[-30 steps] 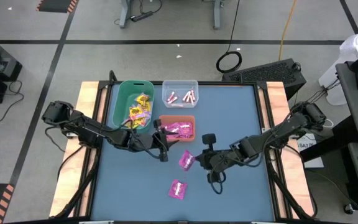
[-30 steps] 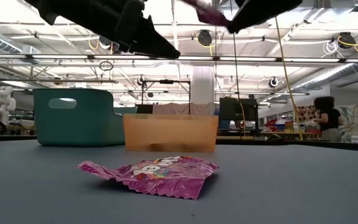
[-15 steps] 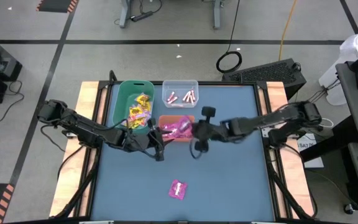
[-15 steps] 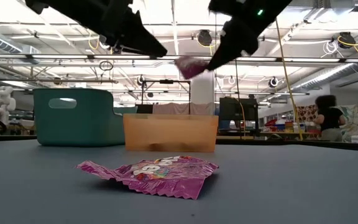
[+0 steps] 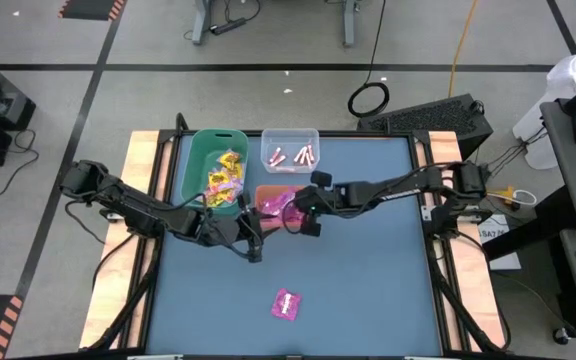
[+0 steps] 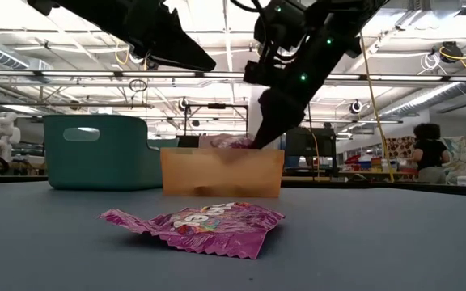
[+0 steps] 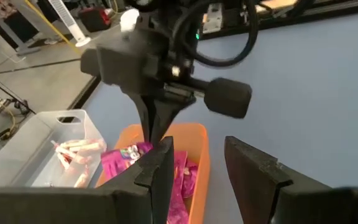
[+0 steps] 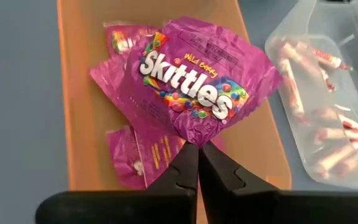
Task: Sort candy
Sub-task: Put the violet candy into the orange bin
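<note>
The right end effector (image 8: pixel 192 163), pinching a magenta packet (image 8: pixel 194 87) by its corner, hangs directly over the orange bin (image 5: pixel 305 190) at frame centre, while the left end effector (image 7: pixel 194 168) waits spread beside it.

High view looks straight down; low view looks level across the table; both wrist views share the orange bin (image 7: pixel 194 163).

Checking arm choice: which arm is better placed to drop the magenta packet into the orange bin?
Right. The right pincer already grips the magenta packet directly over the orange bin; the left pincer is open and empty.
</note>
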